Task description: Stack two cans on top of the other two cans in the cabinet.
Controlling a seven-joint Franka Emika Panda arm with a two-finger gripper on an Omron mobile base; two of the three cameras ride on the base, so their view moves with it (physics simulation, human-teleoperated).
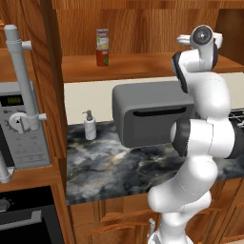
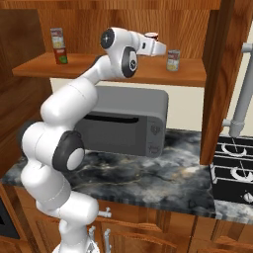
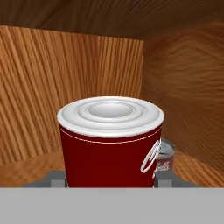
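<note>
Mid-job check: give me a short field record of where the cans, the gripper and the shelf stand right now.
gripper: shut on red-and-white can, raised at shelf height
stacked pair: yellow-green can on the plain red can, left part of the cabinet shelf
grey-green can: upright on the shelf, nothing on top, just right of the gripper
below shelf: grey microwave on dark marble counter
remaining: second stack not yet made

I see my end effector (image 2: 159, 47) at the cabinet (image 2: 148, 73) shelf, clamped on a red can (image 2: 151, 36); a grey-green can (image 2: 173, 60) sits at its 3 o'clock, stacked cans (image 2: 59, 45) at 9.
</note>
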